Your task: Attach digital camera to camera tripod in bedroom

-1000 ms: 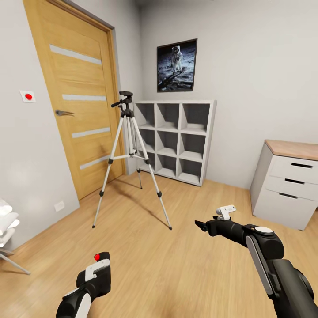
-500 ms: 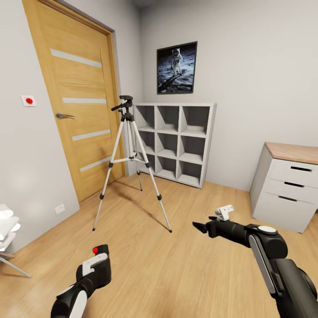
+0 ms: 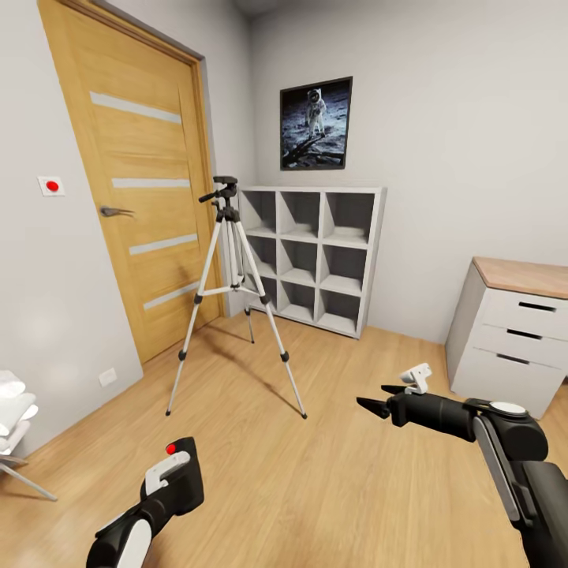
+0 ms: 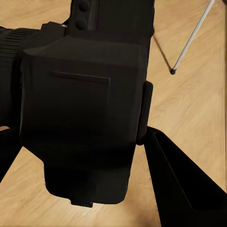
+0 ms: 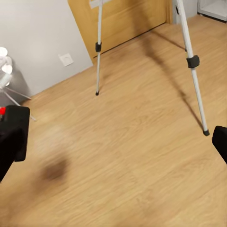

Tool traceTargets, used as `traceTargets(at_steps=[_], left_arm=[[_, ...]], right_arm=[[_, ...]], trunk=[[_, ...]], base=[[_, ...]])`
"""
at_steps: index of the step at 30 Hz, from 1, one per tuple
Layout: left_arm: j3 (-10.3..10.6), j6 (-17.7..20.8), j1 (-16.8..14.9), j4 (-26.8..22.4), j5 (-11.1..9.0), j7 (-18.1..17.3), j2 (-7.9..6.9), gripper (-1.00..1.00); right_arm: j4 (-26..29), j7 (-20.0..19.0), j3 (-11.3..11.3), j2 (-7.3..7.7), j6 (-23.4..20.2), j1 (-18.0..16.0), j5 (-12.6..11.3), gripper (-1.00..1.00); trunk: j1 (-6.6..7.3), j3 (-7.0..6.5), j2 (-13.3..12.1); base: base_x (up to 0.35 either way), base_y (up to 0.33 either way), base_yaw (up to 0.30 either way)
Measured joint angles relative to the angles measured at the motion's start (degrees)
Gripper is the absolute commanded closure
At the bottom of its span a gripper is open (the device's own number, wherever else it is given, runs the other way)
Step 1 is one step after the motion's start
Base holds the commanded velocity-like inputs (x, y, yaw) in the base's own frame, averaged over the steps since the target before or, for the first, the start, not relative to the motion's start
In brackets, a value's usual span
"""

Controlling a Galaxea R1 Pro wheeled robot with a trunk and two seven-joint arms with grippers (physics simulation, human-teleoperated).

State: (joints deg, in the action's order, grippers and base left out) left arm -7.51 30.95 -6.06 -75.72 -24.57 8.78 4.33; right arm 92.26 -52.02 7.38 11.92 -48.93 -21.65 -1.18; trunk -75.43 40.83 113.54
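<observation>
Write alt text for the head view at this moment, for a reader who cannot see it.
A silver-legged camera tripod stands on the wood floor before an oak door, its head bare, while the left tool holds the black digital camera low in the foreground. The right tool reaches forward, empty; behind are a grey cube shelf and an astronaut picture.

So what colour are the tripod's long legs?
The camera tripod has silver-grey legs with black joints and feet, clearest in the head view.

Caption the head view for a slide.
Left end effector carries the digital camera toward the camera tripod beside the oak door.
</observation>
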Motion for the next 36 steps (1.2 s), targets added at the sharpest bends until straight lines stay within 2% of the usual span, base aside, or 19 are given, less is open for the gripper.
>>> traceTargets(at_steps=[5,11,14,21,27,36], left_arm=[[0.1,0.0,0.0,0.4,-1.5,-0.7,-0.11,1.00],[0.4,0.0,0.0,0.6,-1.8,-0.5,-0.14,1.00],[0.5,-0.1,0.0,1.1,-1.8,0.0,-0.18,1.00],[0.6,-0.1,0.0,1.5,-1.8,0.2,-0.19,1.00],[0.9,-0.2,0.1,2.1,-1.7,0.2,0.03,1.00],[0.9,-0.3,0.1,2.2,-1.6,0.2,-0.14,1.00]], right_arm=[[0.0,-1.4,1.5,0.21,0.1,0.0,0.0,-1.00],[0.0,-1.8,2.4,0.26,0.1,0.1,0.0,-1.00],[0.0,-1.9,4.9,0.01,-0.4,0.0,0.0,-1.00],[0.0,-1.8,5.5,-0.20,-0.5,-0.1,0.0,-1.00],[0.0,-1.9,5.6,0.10,-0.3,-0.1,0.0,-1.00],[0.0,-2.0,5.5,0.17,-0.3,0.0,0.0,-1.00]], trunk=[[1.10,-0.86,-2.0],[2.42,-1.92,-4.4],[3.08,-2.47,-5.6],[4.61,-3.74,-8.4],[4.62,-3.75,-8.4],[4.64,-3.75,-8.4]], base=[[0.000,0.000,0.000],[0.000,0.000,0.007],[0.000,0.000,0.153],[0.000,0.000,0.256],[0.017,-0.009,0.282],[0.199,-0.181,0.284]])
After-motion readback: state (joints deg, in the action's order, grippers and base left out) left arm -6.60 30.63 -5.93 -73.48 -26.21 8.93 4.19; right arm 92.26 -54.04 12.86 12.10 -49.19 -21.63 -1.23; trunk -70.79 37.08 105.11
